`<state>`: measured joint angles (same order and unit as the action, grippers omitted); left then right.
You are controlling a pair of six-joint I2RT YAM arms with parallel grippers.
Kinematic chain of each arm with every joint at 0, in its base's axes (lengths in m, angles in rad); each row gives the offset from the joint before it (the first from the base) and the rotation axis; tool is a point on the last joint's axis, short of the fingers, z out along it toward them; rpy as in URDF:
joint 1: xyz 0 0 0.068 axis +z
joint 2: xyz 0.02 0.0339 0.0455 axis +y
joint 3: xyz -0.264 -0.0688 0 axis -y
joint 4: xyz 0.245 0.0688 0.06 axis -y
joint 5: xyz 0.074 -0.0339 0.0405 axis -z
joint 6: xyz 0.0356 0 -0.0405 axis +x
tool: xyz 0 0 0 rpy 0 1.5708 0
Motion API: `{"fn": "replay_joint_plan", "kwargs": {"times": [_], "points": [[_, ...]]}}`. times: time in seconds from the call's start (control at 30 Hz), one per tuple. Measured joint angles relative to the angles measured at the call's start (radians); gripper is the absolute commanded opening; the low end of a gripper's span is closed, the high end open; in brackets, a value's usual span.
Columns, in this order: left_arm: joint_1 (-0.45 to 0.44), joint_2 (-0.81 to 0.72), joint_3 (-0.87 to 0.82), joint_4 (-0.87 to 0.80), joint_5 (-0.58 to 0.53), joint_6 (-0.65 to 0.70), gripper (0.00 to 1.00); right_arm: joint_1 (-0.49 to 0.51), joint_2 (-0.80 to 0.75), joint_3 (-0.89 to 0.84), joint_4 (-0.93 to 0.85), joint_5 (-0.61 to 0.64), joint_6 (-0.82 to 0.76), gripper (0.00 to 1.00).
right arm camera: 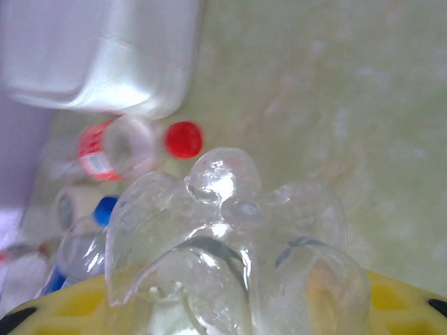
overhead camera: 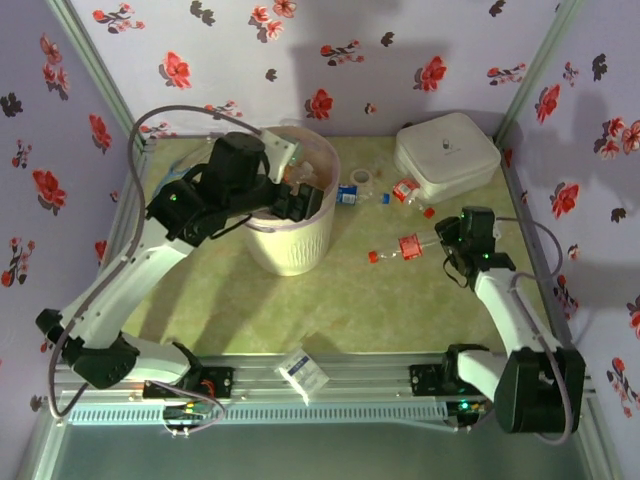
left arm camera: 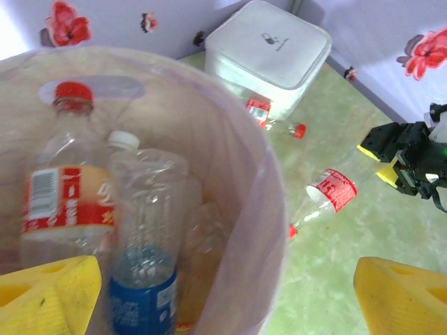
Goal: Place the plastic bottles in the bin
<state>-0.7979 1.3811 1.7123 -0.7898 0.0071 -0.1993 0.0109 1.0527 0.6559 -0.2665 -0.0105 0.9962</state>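
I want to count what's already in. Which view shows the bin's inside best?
The left wrist view: it looks down into the bin, where a red-label bottle and a blue-label bottle show plainly. The top view shows the bin's ribbed wall, but the left arm covers most of its mouth.

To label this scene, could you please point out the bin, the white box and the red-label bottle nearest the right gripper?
bin [overhead camera: 298, 250], top view, ribbed wall
white box [overhead camera: 447, 155], top view, lid
red-label bottle [overhead camera: 410, 246], top view, red label
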Motion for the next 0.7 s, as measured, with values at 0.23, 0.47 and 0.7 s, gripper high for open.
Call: {"fn": "replay_joint_plan", "kwargs": {"times": [0.23,0.47,0.7], "points": [[-0.089,0.119,0.105,-0.007,0.028,0.026,0.98,0.000,-0.084,0.027,0.022,-0.235,-0.151,0.35],[-0.146,0.231,0.154,-0.008,0.089,0.030,1.00,0.005,-0.084,0.065,0.186,-0.458,-0.145,0.36],[-0.165,0.322,0.213,-0.034,0.117,0.029,1.00,0.091,-0.084,0.103,0.313,-0.579,-0.134,0.37]]}}
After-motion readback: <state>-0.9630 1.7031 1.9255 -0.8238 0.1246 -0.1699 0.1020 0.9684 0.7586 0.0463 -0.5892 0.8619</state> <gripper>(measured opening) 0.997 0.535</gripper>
